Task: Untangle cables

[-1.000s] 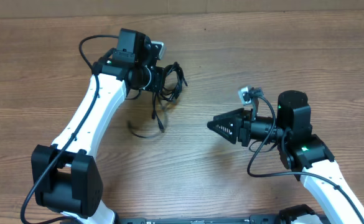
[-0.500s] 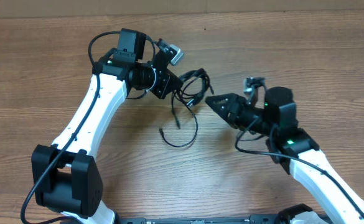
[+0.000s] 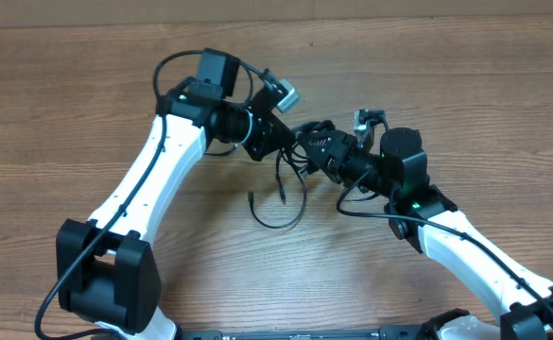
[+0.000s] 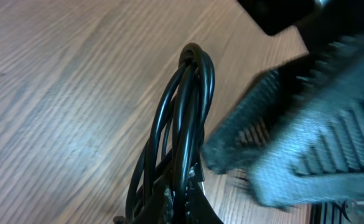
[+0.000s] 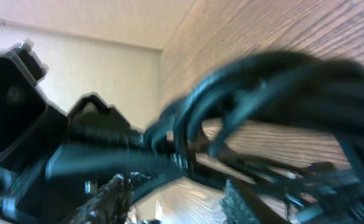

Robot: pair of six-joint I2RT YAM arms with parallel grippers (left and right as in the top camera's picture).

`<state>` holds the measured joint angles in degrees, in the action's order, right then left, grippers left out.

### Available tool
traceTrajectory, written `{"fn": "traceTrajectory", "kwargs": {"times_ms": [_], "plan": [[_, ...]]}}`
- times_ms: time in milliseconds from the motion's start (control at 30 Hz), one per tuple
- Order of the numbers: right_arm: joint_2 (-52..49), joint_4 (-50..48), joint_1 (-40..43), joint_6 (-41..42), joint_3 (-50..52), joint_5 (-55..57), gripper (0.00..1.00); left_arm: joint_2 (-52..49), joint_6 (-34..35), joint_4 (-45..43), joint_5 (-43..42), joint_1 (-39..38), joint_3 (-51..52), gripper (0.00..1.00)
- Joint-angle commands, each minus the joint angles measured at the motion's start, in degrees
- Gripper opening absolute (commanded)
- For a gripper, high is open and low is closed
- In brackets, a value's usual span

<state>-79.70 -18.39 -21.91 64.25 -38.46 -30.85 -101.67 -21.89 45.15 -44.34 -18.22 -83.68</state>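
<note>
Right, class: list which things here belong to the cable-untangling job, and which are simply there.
Belong to the job: cables; left claw, shut on the cables; right claw, open at the bundle.
Simply there: wooden table; the arms' own thick wires.

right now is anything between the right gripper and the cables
Nothing visible stands between them. The right gripper is right up against the cables, its fingers apart and facing the bundle. The left gripper is shut on the bundle and holds it up off the table.
</note>
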Motion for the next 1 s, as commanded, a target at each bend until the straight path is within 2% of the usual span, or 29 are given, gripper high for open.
{"fn": "traceTrajectory", "kwargs": {"times_ms": [0, 167, 433, 633, 833, 967], "plan": [[-0.7, -0.5, -0.3, 2.4, -0.2, 3.5, 0.43, 0.1, -2.2, 0.1, -2.3, -1.0, -0.9, 0.04], [-0.7, 0.6, -0.3, 2.4, -0.2, 6.3, 0.31, 0.1, -2.2, 0.1, -2.3, -1.0, -0.9, 0.04], [-0.7, 3.5, -0.3, 2.4, -0.2, 11.3, 0.32, 0.1, -2.4, 1.0, -2.4, -1.0, -0.9, 0.04], [-0.7, 3.5, -0.3, 2.4, -0.2, 11.8, 0.33, 0.1, -4.0, 1.5, -6.5, -1.0, -0.9, 0.04], [-0.8, 3.8, -0.3, 2.2, -0.2, 12.0, 0.33, 0.1, -4.5, 1.5, -7.0, -1.0, -0.9, 0.04], [-1.5, 8.4, -0.3, 1.7, -0.2, 13.4, 0.33, 0.1, -4.5, 1.1, -7.1, -0.9, -0.9, 0.04]]}}
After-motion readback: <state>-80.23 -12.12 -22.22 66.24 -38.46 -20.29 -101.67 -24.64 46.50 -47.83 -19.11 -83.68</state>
